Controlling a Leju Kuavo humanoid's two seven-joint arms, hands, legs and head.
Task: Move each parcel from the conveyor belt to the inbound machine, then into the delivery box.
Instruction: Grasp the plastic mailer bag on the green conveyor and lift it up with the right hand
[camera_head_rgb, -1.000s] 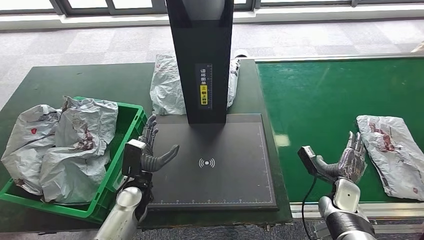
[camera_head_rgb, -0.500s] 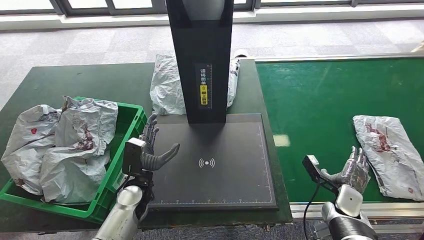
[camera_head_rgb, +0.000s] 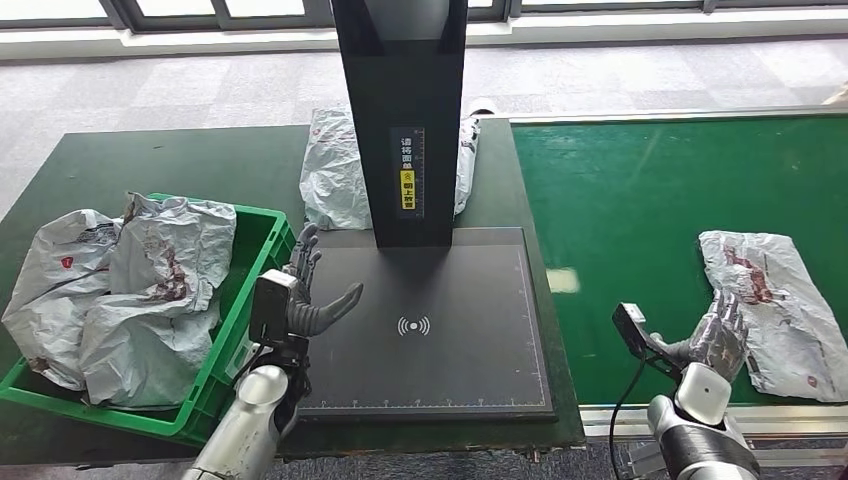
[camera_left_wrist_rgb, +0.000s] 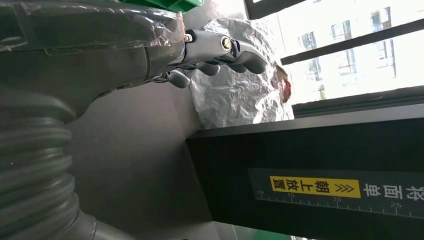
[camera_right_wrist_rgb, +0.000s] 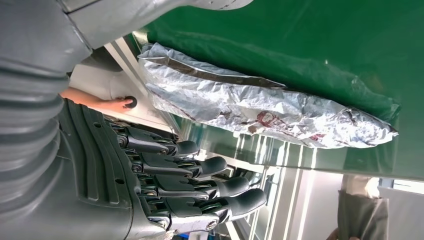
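On the green conveyor belt (camera_head_rgb: 640, 200) off to my right sits a crinkly grey parcel (camera_head_rgb: 775, 310), flat on the belt near its front edge. My right hand (camera_head_rgb: 722, 338) is just beside the parcel's near end, fingers spread and holding nothing; from the head view I can't tell if the fingertips actually touch the bag. The right wrist view shows my fingers (camera_right_wrist_rgb: 200, 182) straight and apart, with the parcel (camera_right_wrist_rgb: 260, 107) lying apart from them on the green surface.

My left hand (camera_head_rgb: 305, 295) hovers over the left edge of the inbound machine's dark scan plate (camera_head_rgb: 430, 340), also open with nothing in it, thumb sticking out toward the plate's middle. The machine's black column (camera_head_rgb: 400, 110) stands at the back of the plate, and another grey parcel (camera_head_rgb: 335, 175) lies behind it on the table. Left of my hand is the green delivery box (camera_head_rgb: 250, 290), stuffed with several crumpled grey bags (camera_head_rgb: 130, 290).
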